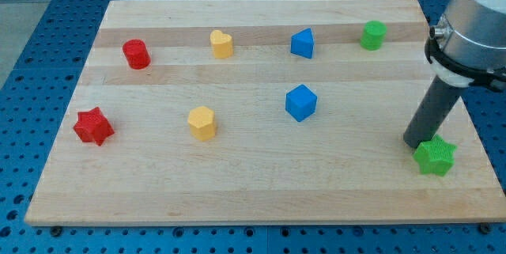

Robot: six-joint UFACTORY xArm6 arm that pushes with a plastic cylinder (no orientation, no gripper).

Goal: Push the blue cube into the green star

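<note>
The blue cube [301, 102] sits near the middle of the wooden board [261, 191]. The green star [436, 156] lies near the board's lower right corner. My tip [413, 143] rests on the board just left of the green star, touching or almost touching its upper left edge. The blue cube is well to the left of my tip and a little higher in the view.
A blue triangular block [302, 43] and a green cylinder [373, 35] stand along the top. A yellow heart [221, 44] and red cylinder [136, 54] are at upper left. A yellow hexagon [202, 123] and red star [93, 126] are at left.
</note>
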